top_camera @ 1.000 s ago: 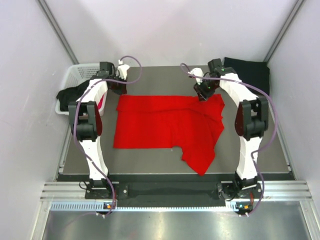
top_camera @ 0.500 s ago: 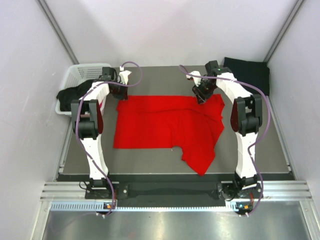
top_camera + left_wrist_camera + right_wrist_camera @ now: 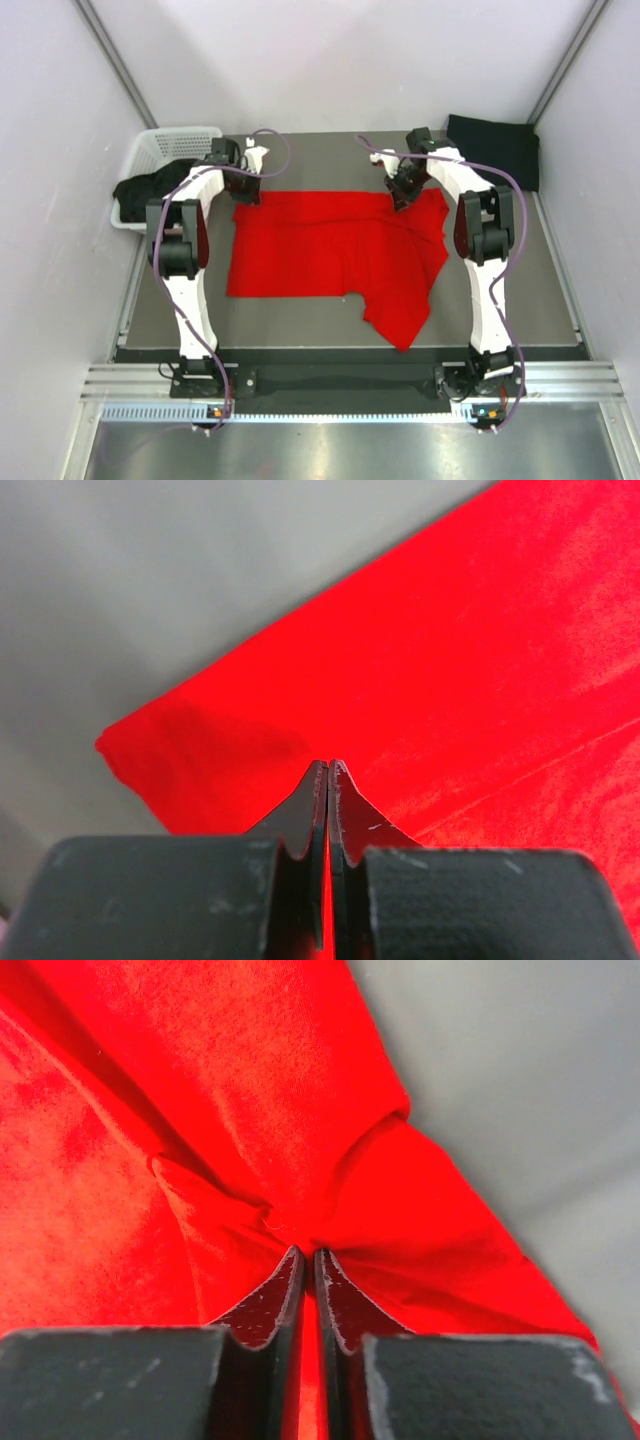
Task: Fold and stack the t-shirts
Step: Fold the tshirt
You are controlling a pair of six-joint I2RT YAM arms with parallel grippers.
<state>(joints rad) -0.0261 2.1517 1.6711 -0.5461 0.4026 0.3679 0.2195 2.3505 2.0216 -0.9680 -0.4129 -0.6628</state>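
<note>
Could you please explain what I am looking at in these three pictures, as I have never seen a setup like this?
This is a robot with two arms, a left arm and a right arm, bolted at the near edge of a table. The wide picture comes from a fixed camera above and behind them. Each close-up comes from a small camera on one wrist, looking along that arm's two-fingered tool. A large red t-shirt lies spread on the table. The left tool is shut but empty at the shirt's far left corner, and the right tool is shut on bunched cloth at its far right edge. A black shirt lies in the far right corner. At the far left stands a white basket with dark clothing spilling over it.
</note>
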